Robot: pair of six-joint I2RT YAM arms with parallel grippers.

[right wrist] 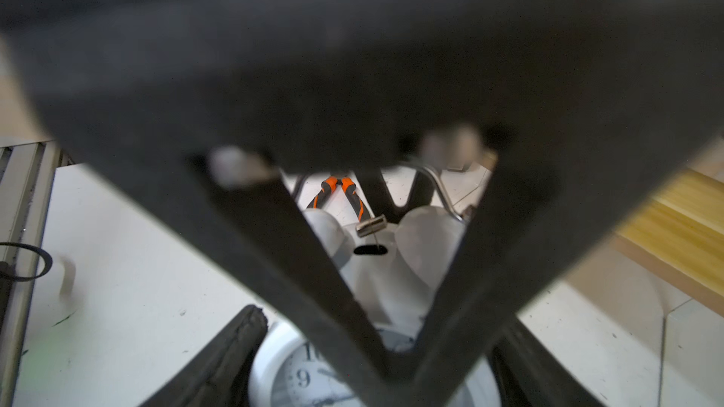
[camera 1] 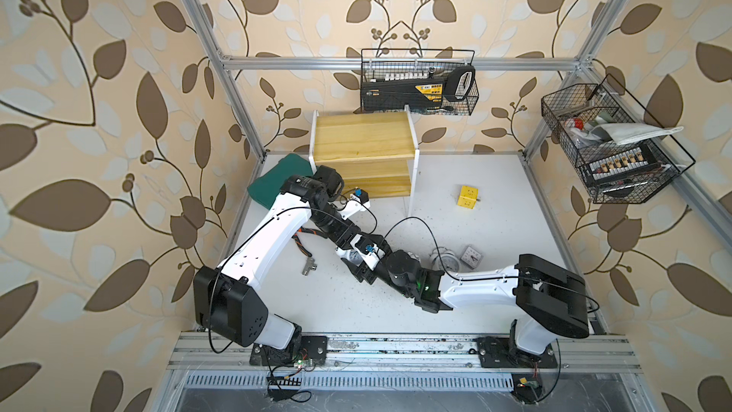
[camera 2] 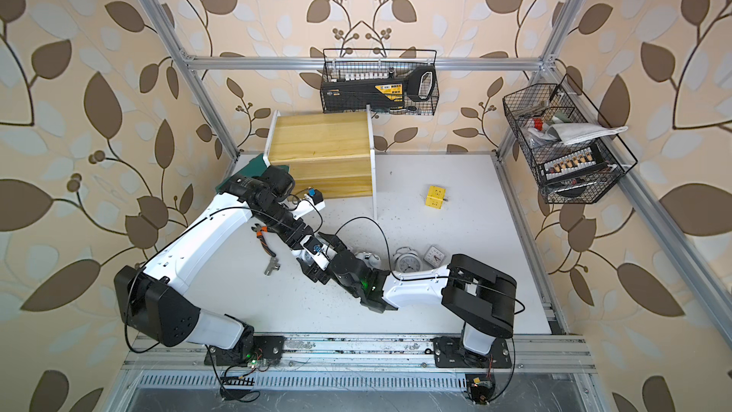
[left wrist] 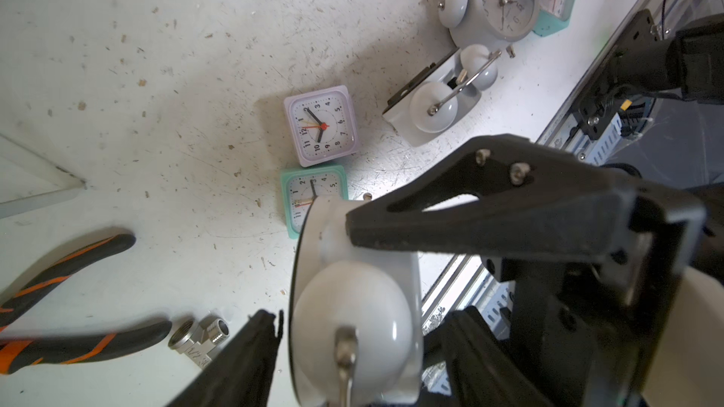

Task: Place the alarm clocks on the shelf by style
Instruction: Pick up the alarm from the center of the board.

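The shelf (camera 1: 362, 140) is empty in both top views, so nothing is placed yet; most clocks (camera 1: 449, 261) lie on the table (camera 1: 495, 311). At its middle the right gripper (right wrist: 376, 346) grasps a round white clock (left wrist: 352, 307) by its sides. The left gripper (left wrist: 309, 274) is part-open around it, one finger (left wrist: 431, 225) touching, the other just clear.
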